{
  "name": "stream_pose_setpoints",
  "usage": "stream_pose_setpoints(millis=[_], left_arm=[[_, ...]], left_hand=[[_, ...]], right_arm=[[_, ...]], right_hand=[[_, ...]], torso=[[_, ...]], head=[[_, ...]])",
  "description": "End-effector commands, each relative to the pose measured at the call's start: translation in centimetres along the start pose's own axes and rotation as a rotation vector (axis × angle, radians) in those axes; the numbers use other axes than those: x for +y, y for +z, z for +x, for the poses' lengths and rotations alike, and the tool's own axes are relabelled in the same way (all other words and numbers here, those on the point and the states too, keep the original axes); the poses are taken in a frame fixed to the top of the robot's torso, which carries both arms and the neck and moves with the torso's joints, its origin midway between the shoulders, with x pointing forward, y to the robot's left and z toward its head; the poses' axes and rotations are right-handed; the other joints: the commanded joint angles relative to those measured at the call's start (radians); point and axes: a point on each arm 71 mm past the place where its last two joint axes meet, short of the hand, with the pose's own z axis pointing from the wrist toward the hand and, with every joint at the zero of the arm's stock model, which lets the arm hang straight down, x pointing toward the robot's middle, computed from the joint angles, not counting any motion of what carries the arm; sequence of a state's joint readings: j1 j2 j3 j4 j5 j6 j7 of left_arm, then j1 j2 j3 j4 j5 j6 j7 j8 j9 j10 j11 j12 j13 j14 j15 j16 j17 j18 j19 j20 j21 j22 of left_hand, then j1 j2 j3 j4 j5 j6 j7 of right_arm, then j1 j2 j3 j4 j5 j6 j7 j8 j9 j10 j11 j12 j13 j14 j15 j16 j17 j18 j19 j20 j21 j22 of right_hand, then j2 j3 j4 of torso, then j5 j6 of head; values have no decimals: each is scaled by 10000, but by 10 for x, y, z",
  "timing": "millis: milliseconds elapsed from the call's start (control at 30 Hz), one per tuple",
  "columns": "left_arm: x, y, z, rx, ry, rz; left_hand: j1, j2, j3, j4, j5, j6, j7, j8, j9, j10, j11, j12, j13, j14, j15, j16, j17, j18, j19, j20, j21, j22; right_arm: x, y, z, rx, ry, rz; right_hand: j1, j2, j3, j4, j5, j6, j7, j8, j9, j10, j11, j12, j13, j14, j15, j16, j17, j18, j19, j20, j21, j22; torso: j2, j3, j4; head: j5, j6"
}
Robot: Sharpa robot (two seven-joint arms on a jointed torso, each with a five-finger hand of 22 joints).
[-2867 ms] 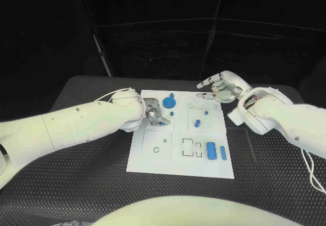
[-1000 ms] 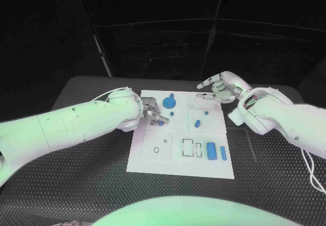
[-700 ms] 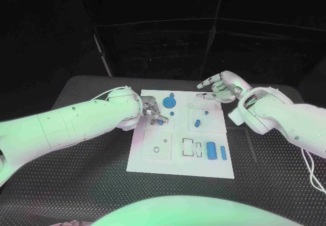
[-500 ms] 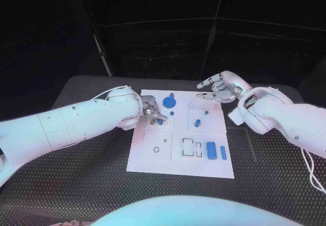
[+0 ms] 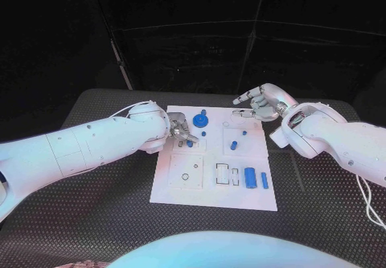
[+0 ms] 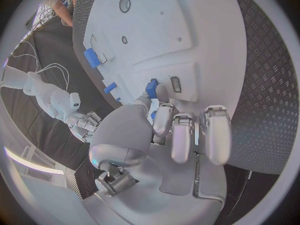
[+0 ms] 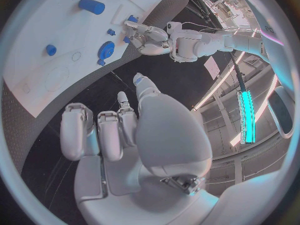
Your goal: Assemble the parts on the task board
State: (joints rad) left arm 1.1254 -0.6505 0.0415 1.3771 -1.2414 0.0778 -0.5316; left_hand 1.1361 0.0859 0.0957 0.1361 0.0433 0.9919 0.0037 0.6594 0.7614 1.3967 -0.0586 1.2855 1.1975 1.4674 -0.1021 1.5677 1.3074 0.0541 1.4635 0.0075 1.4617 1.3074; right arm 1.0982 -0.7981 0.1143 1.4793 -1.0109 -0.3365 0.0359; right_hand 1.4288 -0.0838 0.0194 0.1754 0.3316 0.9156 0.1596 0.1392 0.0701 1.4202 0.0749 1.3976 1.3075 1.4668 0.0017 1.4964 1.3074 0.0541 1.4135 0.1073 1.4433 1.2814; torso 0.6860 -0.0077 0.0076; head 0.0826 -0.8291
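Observation:
The white task board [image 5: 241,196] lies mid-table. My left hand [image 5: 180,132] hovers low over its far left part with fingers curled in. The thumb tip [image 6: 161,92] touches a small blue part [image 5: 189,143] [image 6: 151,88] that stands on the board beside a slot. My right hand [image 5: 262,105] [image 7: 119,130] hangs above the board's far right corner with most fingers curled and nothing in it. A blue gear [image 5: 200,120] [image 7: 105,50] sits just beyond the left hand. A blue cylinder [image 5: 250,177] and a thin blue bar [image 5: 263,179] lie at the near right.
Two small blue pegs [image 5: 204,134] [image 5: 244,133] and a short blue cylinder [image 5: 233,146] stand mid-board. Outlined recesses [image 5: 186,170] mark the near left of the board. Black ribbed matting [image 5: 96,195] surrounds the board on every side.
My left hand has drawn slightly toward the board's far edge, and the small blue part now stands in plain sight by its fingers. The right hand has stayed still.

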Motion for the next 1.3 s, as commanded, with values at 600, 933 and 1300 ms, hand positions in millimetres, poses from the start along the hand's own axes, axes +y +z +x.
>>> stream_pose_setpoints(millis=[600,933,1300], left_arm=[[2,0,1,211,-86,-49],[3,0,-1,30,-200,-67],[-5,-7,-18,-231,-648,257]], left_hand=[[-756,-465,-1141,525,34,72,4,-47,33,35,-1,-19,34,1034,-47,31,2634,-162,167,-22,-5,1140],[-1040,-500,-1694,855,35,106,-14,-35,57,56,-16,1,60,1034,-62,31,2634,-164,179,-32,-1,1163],[-1150,-519,-2078,1089,35,72,-7,-53,69,1,-15,-79,-32,1034,-70,31,2634,-144,133,-41,-65,1090]], right_arm=[[1,1,0,82,-15,-62],[1,2,1,84,-13,-73],[0,3,1,71,-19,-55]], right_hand=[[-103,34,-33,-53,-14,60,0,42,-11,0,-27,-21,464,607,-53,-29,557,76,-41,-29,-41,0],[-103,34,-33,-53,-14,60,0,42,-11,0,-27,-21,464,607,-53,-29,557,76,-41,-29,-41,0],[-103,51,-28,-72,-36,62,-3,48,-11,-9,-30,-32,449,603,-56,-39,536,82,-55,-31,-56,-29]], torso=[[-4,-5,12],[1,-7,-3],[-13,-6,8]], head=[[-2,-25],[13,-15],[8,-18]])
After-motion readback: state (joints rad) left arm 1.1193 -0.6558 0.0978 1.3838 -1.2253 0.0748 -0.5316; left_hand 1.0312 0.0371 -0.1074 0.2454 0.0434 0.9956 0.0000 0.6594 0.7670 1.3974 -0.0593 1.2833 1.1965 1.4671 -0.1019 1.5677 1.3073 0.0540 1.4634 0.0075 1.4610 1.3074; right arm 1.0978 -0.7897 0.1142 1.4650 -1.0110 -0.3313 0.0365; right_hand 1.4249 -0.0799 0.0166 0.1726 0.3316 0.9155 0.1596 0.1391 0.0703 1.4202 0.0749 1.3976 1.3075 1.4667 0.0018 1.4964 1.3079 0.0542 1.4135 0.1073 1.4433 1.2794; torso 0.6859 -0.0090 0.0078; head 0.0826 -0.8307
